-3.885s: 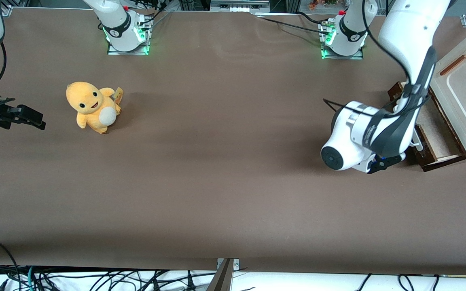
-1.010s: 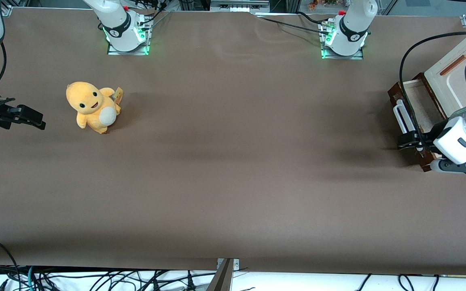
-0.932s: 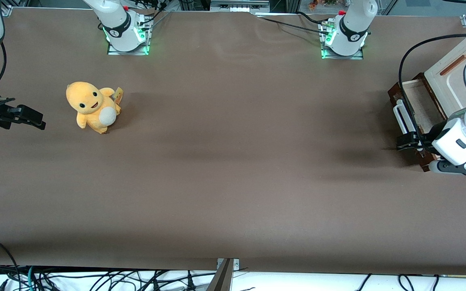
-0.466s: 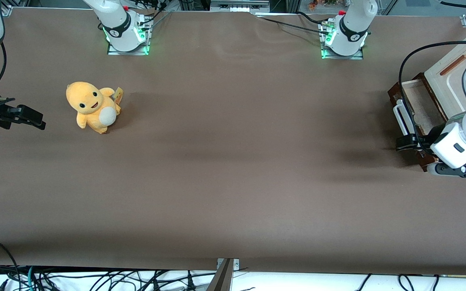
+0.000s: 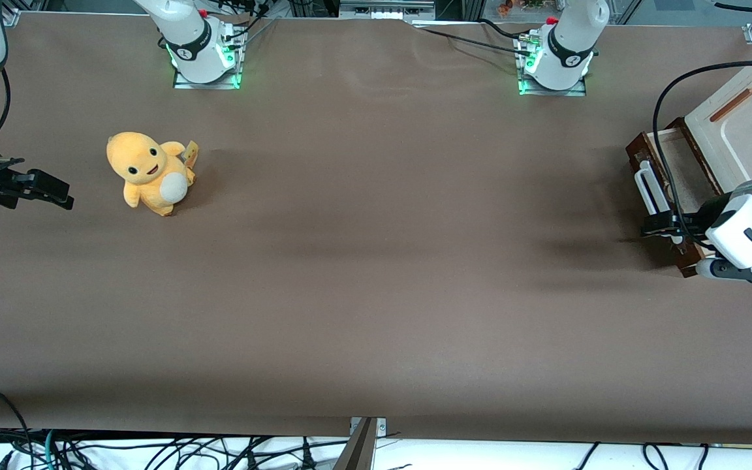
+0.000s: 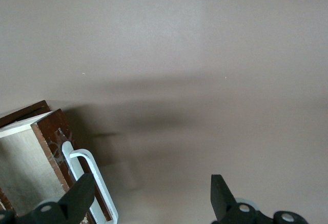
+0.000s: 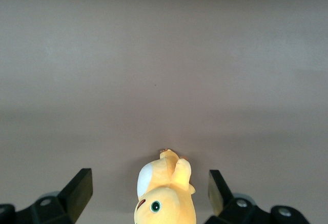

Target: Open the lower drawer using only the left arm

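The lower drawer (image 5: 671,175) stood pulled out — gripper (image 5: 660,225) was beside its handle (image 5: 650,189), fingers (image 6: 78,199) spread, holding still.

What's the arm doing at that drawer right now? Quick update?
Gripper open, at the white handle, nothing gripped. Lower drawer partly out, beige inside showing. Nothing in the way; plush toy sits toward the parked arm's end.

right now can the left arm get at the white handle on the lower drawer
Probably yes: the gripper is open just beside the white handle of the lower drawer, with nothing between them.
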`<state>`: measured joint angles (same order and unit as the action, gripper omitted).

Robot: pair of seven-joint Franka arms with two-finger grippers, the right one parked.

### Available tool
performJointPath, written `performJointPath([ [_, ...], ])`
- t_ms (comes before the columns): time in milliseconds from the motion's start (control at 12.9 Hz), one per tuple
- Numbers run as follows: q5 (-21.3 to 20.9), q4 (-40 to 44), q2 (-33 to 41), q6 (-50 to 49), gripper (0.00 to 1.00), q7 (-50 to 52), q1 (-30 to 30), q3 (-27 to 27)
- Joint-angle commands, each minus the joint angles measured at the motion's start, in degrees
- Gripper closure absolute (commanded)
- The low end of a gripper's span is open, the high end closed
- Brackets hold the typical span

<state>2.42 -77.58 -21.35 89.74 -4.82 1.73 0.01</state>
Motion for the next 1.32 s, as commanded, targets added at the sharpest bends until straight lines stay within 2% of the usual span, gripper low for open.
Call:
performJointPath([
  [0, 1.62, 0.59, 0.52, -1.05, 0.00, -2.13, 0.82, -0.01],
  [1243, -2.68, 0.50, 2.28, -0.44, 0.00, -2.83, 1.00, -0.10],
])
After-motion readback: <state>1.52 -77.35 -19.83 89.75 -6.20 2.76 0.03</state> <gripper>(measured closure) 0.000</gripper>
